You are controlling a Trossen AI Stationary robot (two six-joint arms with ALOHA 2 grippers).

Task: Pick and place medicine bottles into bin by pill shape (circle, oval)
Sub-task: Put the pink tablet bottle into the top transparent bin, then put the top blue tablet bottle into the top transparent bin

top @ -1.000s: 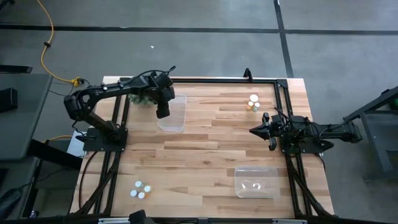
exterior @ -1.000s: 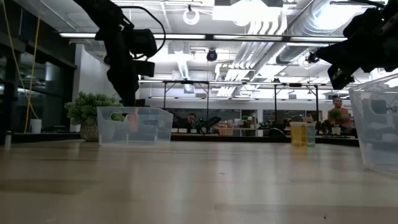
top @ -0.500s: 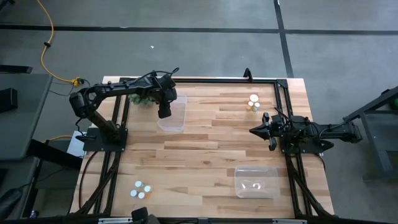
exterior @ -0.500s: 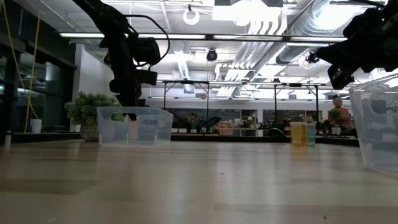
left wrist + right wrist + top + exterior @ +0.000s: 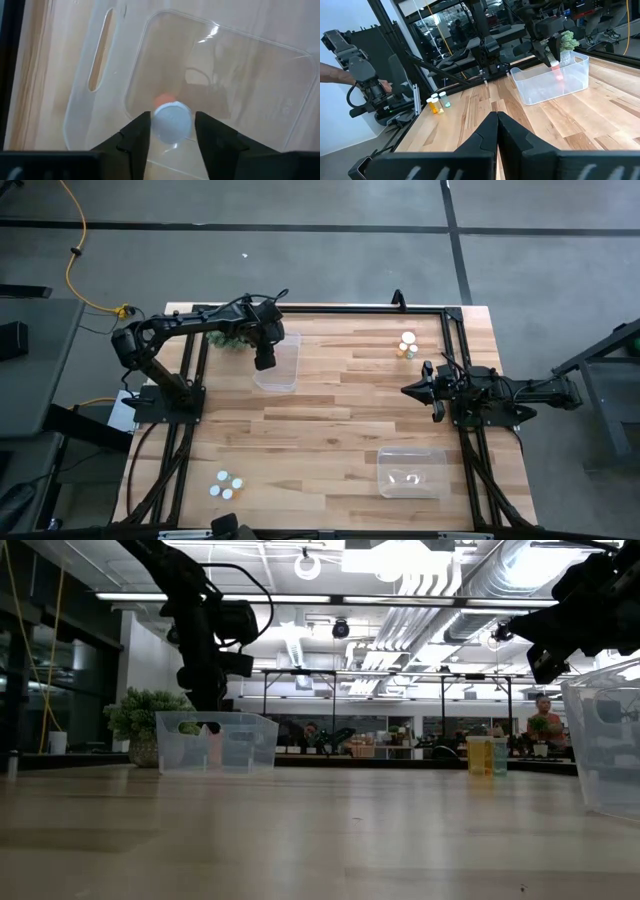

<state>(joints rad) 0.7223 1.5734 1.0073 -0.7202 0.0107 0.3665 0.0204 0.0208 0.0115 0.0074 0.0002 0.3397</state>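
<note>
Left end effector (image 5: 170, 131) over the far-left bin (image 5: 277, 362)
It lets go of a white-capped bottle (image 5: 171, 119); right end effector (image 5: 496, 118), pressed together, waits at the counter's (image 5: 330, 420) right.

A pale wooden bench (image 5: 330, 420) with a black frame stands on a grey floor. A green potted plant (image 5: 140, 720) sits at its far left corner, and a yellow cable (image 5: 75, 250) trails across the floor beyond. A person's forearm (image 5: 335, 77) shows in the room.
</note>
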